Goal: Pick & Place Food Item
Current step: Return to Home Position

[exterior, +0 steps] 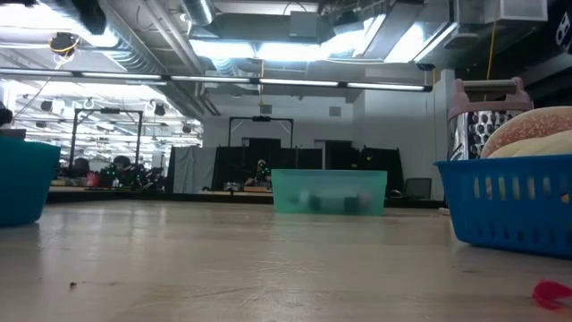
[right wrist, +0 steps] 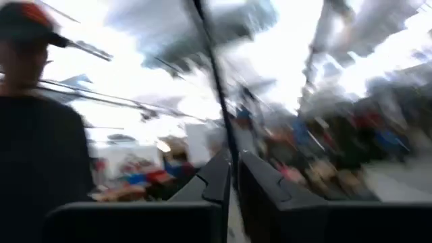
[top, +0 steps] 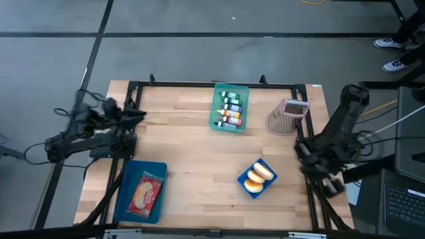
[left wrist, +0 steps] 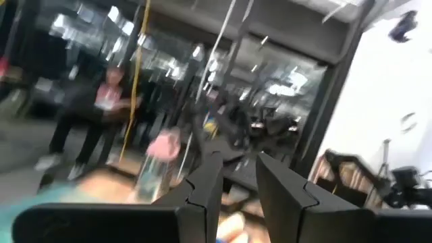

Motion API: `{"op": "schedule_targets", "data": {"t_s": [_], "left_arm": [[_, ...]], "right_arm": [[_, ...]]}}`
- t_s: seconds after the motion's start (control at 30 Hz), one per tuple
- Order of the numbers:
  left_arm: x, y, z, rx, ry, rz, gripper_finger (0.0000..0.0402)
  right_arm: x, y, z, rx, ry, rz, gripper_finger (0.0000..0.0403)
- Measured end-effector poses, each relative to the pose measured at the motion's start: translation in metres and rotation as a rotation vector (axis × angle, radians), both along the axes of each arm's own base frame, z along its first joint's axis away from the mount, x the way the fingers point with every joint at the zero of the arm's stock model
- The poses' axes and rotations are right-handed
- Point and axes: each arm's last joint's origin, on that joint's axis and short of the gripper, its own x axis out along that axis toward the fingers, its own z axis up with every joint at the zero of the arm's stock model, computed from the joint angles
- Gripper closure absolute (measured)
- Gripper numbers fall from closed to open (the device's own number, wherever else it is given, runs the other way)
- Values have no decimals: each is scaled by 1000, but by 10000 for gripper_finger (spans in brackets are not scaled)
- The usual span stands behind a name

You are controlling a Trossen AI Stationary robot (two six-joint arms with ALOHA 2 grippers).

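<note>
A red and yellow food packet (top: 145, 193) lies flat in a blue tray (top: 125, 199) at the table's near left. Three pale round buns (top: 258, 176) sit in a small blue basket (top: 247, 188) at the near right, also in the low view (exterior: 500, 210). My left gripper (left wrist: 237, 169) hovers over the table's left edge (top: 133, 114), its fingers a little open with nothing between them. My right gripper (right wrist: 234, 172) is raised at the table's right edge (top: 323, 174), shut and holding nothing.
A teal bin (top: 230, 108) of small bottles stands at the far middle, with a pink-topped metal grater (top: 288, 115) to its right. A black frame (top: 199, 85) runs along the table's edges. Bare wood lies in the middle. A person shows in each wrist view.
</note>
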Motion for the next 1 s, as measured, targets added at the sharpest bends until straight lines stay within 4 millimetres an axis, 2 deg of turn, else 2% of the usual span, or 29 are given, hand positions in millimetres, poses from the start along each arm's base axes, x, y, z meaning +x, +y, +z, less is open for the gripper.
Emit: {"op": "schedule_targets", "data": {"t_s": [0.07,0.2,0.27,0.5,0.6,0.77,1.0], "left_arm": [[6,2,-13,-24,60,7,318],[10,4,-25,-14,51,40,319],[16,6,-37,-32,105,46,317],[36,13,-78,-63,57,42,314],[45,15,-106,-95,52,25,314],[47,16,-115,-139,147,32,313],[46,16,-114,-132,139,36,313]], "right_arm": [[0,-3,-21,44,61,-10,369],[-3,-10,-48,71,78,20,369],[-5,-14,-54,93,76,17,369],[-7,-22,-87,130,166,21,369],[-10,-28,-99,158,183,31,369],[-14,-37,-115,157,191,28,369],[-14,-34,-113,141,161,89,369]]}}
